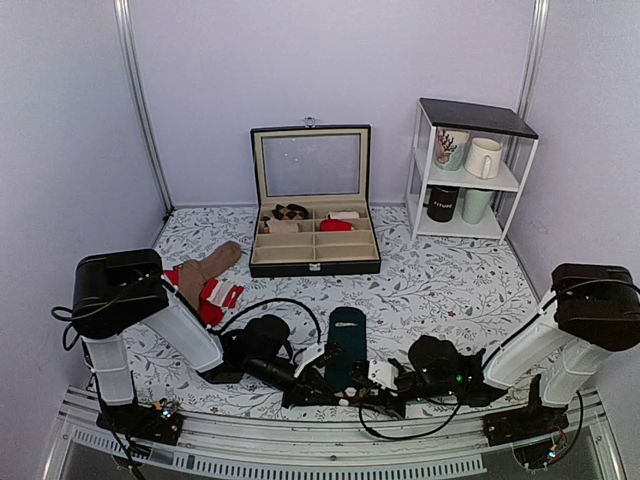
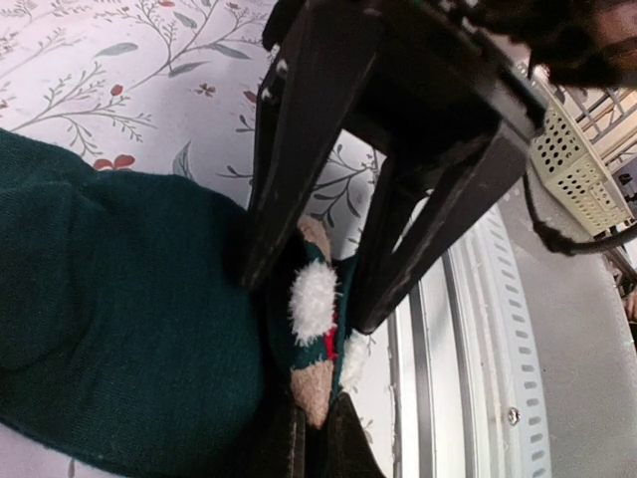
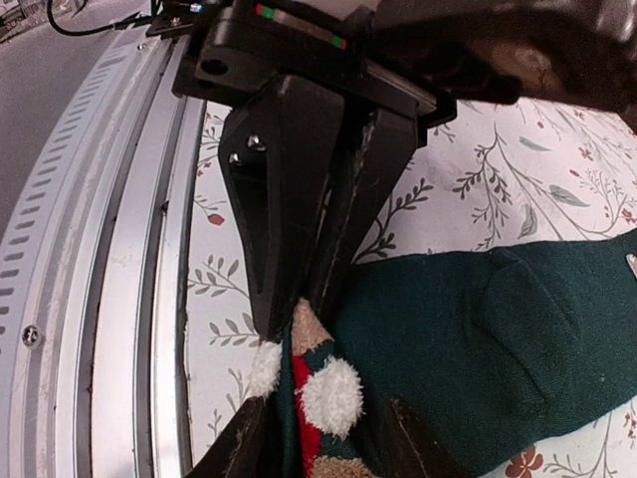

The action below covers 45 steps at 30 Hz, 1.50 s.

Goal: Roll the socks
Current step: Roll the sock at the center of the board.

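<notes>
The socks, dark teal, lie flat and lengthwise on the floral tablecloth, between the two arms. Their far end points toward the back wall and their cuff end sits by the metal rail at the near edge. Left wrist view: the cuff carries white fluffy tufts, a red mark and a tan patch. The left gripper is clenched on that cuff, its fingers nearly together with tan fabric pinched between them. From the right wrist I see those same fingers coming down as a narrow wedge onto the cuff's edge. The right gripper meets it head-on from the other side. Its fingers stand apart with the bunched cuff filling the gap; I cannot tell whether they press the fabric or merely straddle it. Background, top view: a black compartment case with its lid raised and small items in its rear cells; tan socks and red socks lying left of the case; a white shelf holding mugs at the right rear
</notes>
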Each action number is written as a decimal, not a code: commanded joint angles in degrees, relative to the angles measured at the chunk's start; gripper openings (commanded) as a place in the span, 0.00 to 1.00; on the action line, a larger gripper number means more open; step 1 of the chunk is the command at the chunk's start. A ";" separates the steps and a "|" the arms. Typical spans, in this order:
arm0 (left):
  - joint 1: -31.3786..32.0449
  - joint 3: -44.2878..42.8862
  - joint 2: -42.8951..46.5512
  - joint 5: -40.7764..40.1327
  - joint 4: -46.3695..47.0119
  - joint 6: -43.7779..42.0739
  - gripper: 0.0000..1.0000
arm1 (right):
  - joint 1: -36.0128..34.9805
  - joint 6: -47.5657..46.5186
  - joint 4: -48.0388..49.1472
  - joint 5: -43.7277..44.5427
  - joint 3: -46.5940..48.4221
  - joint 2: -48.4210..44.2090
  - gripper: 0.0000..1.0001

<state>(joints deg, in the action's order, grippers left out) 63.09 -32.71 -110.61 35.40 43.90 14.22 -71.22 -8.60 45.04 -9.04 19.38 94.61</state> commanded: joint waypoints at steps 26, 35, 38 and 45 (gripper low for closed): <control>4.92 3.77 17.81 -16.53 -15.03 -17.09 0.36 | 4.73 23.31 -14.79 -19.78 5.05 8.73 0.12; 8.74 1.77 14.75 -16.19 -17.34 -22.26 0.38 | 8.94 28.70 -17.68 -27.54 6.33 12.21 0.12; 9.11 1.74 14.53 -18.25 -17.88 -22.09 0.50 | 9.25 28.66 -19.40 -28.57 7.12 13.06 0.12; 9.11 0.72 13.26 -21.85 -17.76 -22.56 0.50 | 9.26 27.78 -20.19 -29.84 7.59 13.87 0.12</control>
<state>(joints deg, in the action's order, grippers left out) 71.53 -30.46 -95.70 16.53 27.40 -7.46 -61.36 18.87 37.19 -38.22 28.77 104.71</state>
